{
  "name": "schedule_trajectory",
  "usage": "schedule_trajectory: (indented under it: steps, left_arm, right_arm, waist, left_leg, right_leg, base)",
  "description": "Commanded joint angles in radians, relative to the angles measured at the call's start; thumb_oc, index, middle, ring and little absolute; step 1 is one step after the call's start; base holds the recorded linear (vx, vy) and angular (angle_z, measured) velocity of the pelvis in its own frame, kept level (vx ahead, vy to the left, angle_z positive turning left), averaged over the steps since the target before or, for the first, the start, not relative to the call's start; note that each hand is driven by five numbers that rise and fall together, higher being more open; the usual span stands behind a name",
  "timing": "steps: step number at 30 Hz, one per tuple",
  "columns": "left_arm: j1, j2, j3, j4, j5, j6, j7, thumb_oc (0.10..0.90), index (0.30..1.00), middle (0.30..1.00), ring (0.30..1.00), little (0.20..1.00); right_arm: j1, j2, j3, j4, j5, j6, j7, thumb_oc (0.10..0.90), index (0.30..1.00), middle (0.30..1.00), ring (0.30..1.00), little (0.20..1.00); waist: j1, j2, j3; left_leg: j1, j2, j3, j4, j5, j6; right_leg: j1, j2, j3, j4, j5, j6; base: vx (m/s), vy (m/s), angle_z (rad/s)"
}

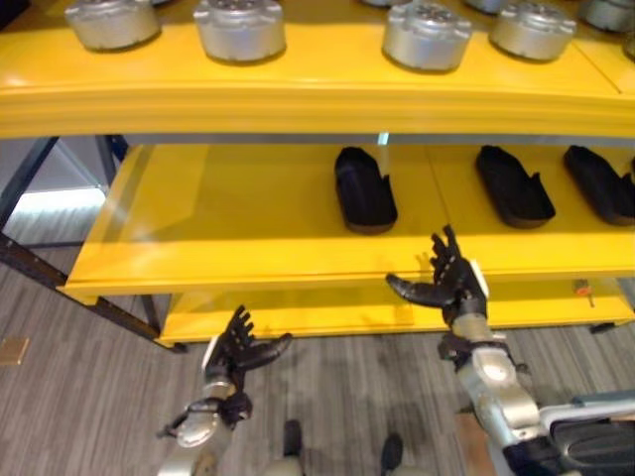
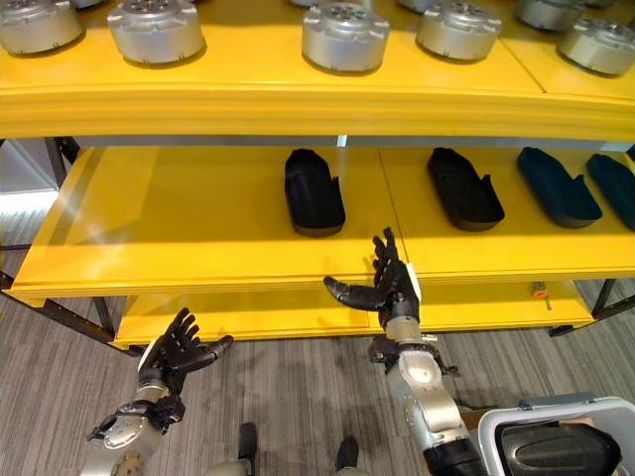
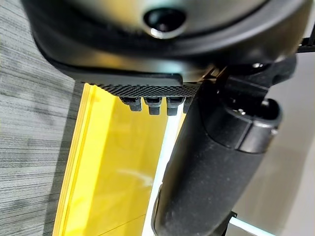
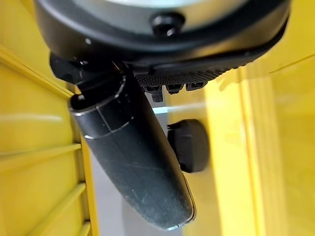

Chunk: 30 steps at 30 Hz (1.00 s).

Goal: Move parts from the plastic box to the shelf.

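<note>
Left hand (image 1: pixel 238 347): empty, fingers straight and spread, thumb out to the side; held over the grey floor (image 1: pixel 89 327), in front of the shelf and above the level of its lowest tier, touching nothing.

Yellow shelf (image 1: pixel 238 268): three tiers visible. Top tier carries a row of round silver metal parts (image 1: pixel 238 28), flat faces up, set side by side.

Middle tier, left portion: bare.

Middle tier, centre: one black moulded part (image 1: pixel 364 188), lying flat, long axis running front to back across the tier, broader end toward the front edge. It lies just behind the right hand and apart from it.

Right hand (image 2: pixel 382 288): raised at the front edge of the middle tier, fingers extended upward and apart, thumb stretched out toward the left, nothing between them. The right wrist view confirms an empty hand with the black part beyond its fingers.

Middle tier, right: further black moulded parts (image 2: pixel 464 188), lying flat, long axes front to back with a slight slant.

Plastic box (image 2: pixel 556 436): light-coloured, at the lower right beside the right arm; something dark lies inside, probably another black part, though little of it shows.

Progress, as judged: several parts are shelved; neither hand carries one; at least one seems left in the box, and the bare left portion has room.
</note>
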Motion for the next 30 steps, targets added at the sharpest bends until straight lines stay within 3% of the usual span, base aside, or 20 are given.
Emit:
schedule_trajectory:
  steps: [1, 7, 15, 18, 22, 25, 28, 29, 30]
  left_arm:
    - [-0.038, 0.001, 0.025, -0.034, 0.047, -0.083, -0.028, 0.900, 1.000, 1.000, 1.000, 1.000]
    - [-0.028, -0.013, 0.028, -0.034, 0.051, -0.087, -0.029, 0.900, 1.000, 1.000, 1.000, 1.000]
    - [-0.065, -0.004, 0.006, -0.033, 0.063, -0.105, -0.020, 0.900, 1.000, 1.000, 1.000, 1.000]
    - [-0.084, 0.010, -0.006, -0.024, 0.087, -0.109, -0.031, 0.900, 1.000, 1.000, 1.000, 1.000]
    - [-0.102, 0.027, -0.010, -0.006, 0.110, -0.110, -0.040, 0.900, 1.000, 1.000, 1.000, 1.000]
    - [-0.128, 0.036, -0.020, 0.005, 0.122, -0.113, -0.037, 0.900, 1.000, 1.000, 1.000, 1.000]
    - [-0.152, 0.034, -0.023, 0.019, 0.113, -0.123, -0.024, 0.900, 1.000, 1.000, 1.000, 1.000]
    - [-0.156, 0.037, -0.020, 0.013, 0.104, -0.126, -0.021, 0.900, 1.000, 1.000, 1.000, 1.000]
    - [-0.147, 0.038, -0.010, 0.002, 0.094, -0.126, -0.017, 0.900, 1.000, 1.000, 1.000, 1.000]
  right_arm:
    - [-0.033, -0.034, 0.007, -0.053, 0.039, -0.076, 0.084, 0.900, 1.000, 1.000, 1.000, 1.000]
    - [0.046, 0.013, 0.055, 0.010, 0.086, -0.056, 0.114, 0.900, 1.000, 1.000, 1.000, 1.000]
    - [0.039, 0.047, 0.076, 0.086, 0.052, -0.067, 0.089, 0.900, 1.000, 1.000, 1.000, 1.000]
    - [0.029, 0.041, 0.071, 0.094, 0.038, -0.065, 0.085, 0.900, 1.000, 1.000, 1.000, 1.000]
    - [0.027, 0.045, 0.064, 0.093, 0.043, -0.071, 0.089, 0.900, 1.000, 1.000, 1.000, 1.000]
    - [0.004, 0.056, 0.067, 0.086, 0.050, -0.076, 0.082, 0.900, 1.000, 1.000, 1.000, 1.000]
    - [-0.029, 0.058, 0.092, 0.078, 0.041, -0.078, 0.083, 0.900, 1.000, 1.000, 1.000, 1.000]
    - [-0.040, 0.056, 0.102, 0.080, 0.042, -0.077, 0.083, 0.900, 1.000, 1.000, 1.000, 1.000]
    - [-0.048, 0.054, 0.111, 0.079, 0.048, -0.078, 0.089, 0.900, 1.000, 1.000, 1.000, 1.000]
  waist:
    - [0.004, 0.008, -0.094]
    - [0.003, -0.001, -0.095]
    - [0.007, -0.027, -0.070]
    - [0.006, -0.044, -0.060]
    - [0.003, -0.055, -0.051]
    - [0.000, -0.057, -0.035]
    - [0.003, -0.051, -0.018]
    - [0.011, -0.044, -0.007]
    - [0.031, -0.029, 0.007]
  left_leg:
    - [0.090, 0.042, 0.031, -0.003, -0.090, 0.005]
    - [0.112, 0.029, 0.046, -0.003, -0.105, 0.018]
    - [0.088, -0.033, 0.050, 0.061, -0.154, 0.061]
    - [0.066, -0.074, 0.063, 0.122, -0.197, 0.086]
    - [0.046, -0.093, 0.070, 0.152, -0.215, 0.101]
    - [0.039, -0.113, 0.102, 0.153, -0.221, 0.113]
    - [0.047, -0.105, 0.140, 0.139, -0.216, 0.116]
    - [0.049, -0.093, 0.151, 0.140, -0.213, 0.117]
    - [0.054, -0.074, 0.173, 0.137, -0.209, 0.118]
  right_leg:
    - [-0.069, -0.095, 0.051, 0.062, 0.037, 0.084]
    - [-0.060, -0.108, 0.063, 0.059, 0.047, 0.094]
    - [-0.077, -0.167, 0.086, 0.079, 0.106, 0.124]
    - [-0.092, -0.208, 0.110, 0.091, 0.155, 0.141]
    - [-0.107, -0.225, 0.124, 0.092, 0.189, 0.146]
    - [-0.138, -0.249, 0.130, 0.085, 0.274, 0.160]
    - [-0.167, -0.252, 0.099, 0.091, 0.289, 0.158]
    - [-0.174, -0.250, 0.065, 0.115, 0.267, 0.153]
    - [-0.162, -0.253, -0.020, 0.155, 0.204, 0.138]
  base:
    - [0.02, 0.054, -0.18]
    - [0.01, 0.053, -0.15]
    - [-0.02, 0.133, 0.02]
    - [-0.02, 0.153, -0.02]
    - [-0.04, 0.132, -0.05]
    - [-0.04, 0.118, -0.15]
    - [-0.05, 0.074, -0.41]
    - [-0.11, 0.055, -0.54]
    - [-0.09, 0.041, -0.58]
